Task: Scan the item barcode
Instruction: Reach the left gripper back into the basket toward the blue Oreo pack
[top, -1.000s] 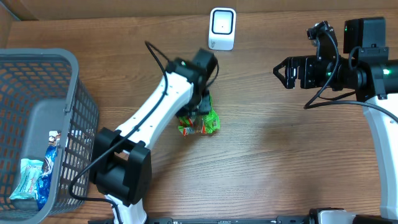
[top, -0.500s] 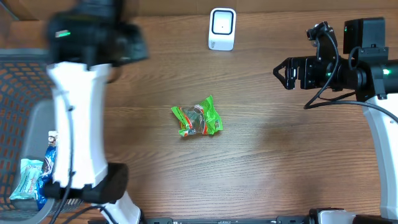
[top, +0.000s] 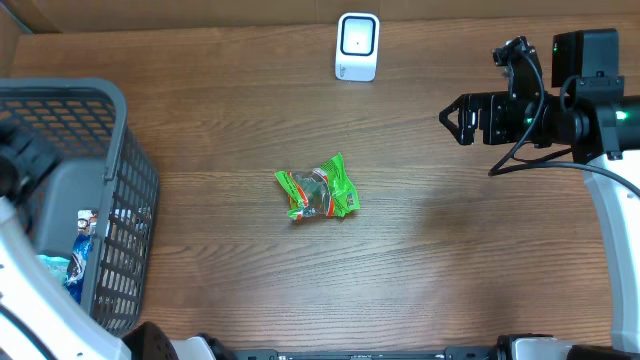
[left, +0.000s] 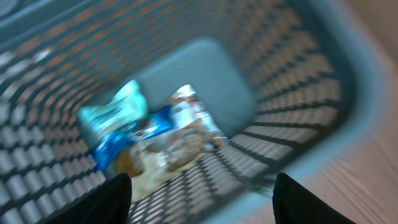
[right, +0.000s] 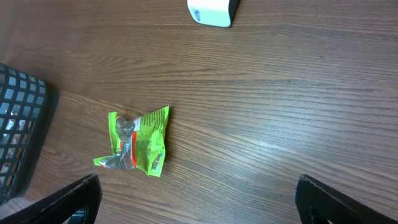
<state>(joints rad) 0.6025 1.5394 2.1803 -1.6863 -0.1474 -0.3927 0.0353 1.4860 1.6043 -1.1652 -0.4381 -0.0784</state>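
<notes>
Left fingers (left: 115, 200) are spread and empty above the basket (left: 298, 93), directly over blue snack packs (left: 149, 134), probably poised to pick one. Right fingers (right: 68, 202) are spread wide, empty, above the counter (right: 280, 112); the green packet (right: 138, 142) lies ahead of them, untouched, short of the scanner (right: 211, 11).

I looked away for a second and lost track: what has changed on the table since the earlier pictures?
The left pincer released the green packet, left it on the table, and swung left over the basket, open. The scanner, basket and right pincer stayed put.
</notes>
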